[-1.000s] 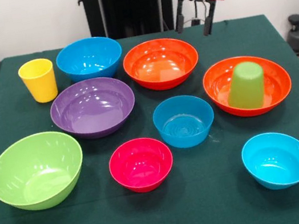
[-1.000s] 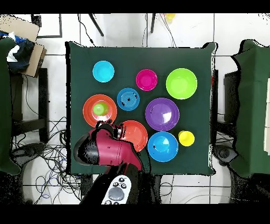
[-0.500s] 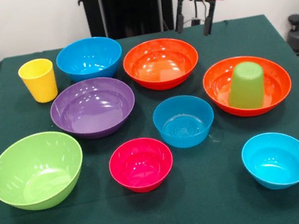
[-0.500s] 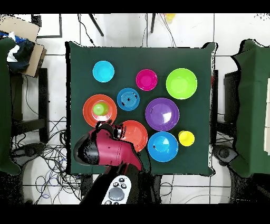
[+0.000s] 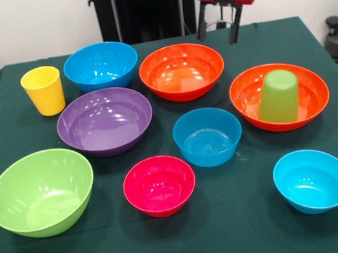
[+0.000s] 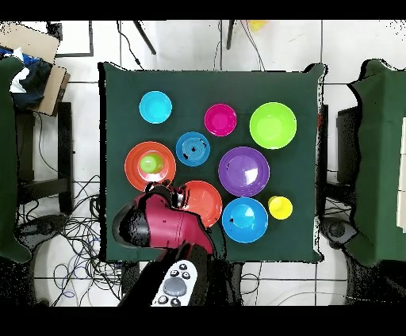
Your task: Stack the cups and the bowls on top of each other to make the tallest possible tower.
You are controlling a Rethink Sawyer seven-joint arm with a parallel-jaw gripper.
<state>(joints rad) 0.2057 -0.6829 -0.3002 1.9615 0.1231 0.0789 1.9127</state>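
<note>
My gripper hangs open and empty above the table's far edge, behind the right side of an orange bowl. A light green cup stands upside down inside a second orange bowl. The yellow cup, large blue bowl, purple bowl, lime green bowl, smaller blue bowl, pink-red bowl and cyan bowl sit apart, upright. Overhead, the red arm covers part of one orange bowl, next to the green cup.
A green cloth covers the table. Black chairs stand at both sides of the table in the overhead view, and cables lie on the floor near the robot's base.
The gripper has shifted very slightly downward in the front view. No cup or bowl has moved.
</note>
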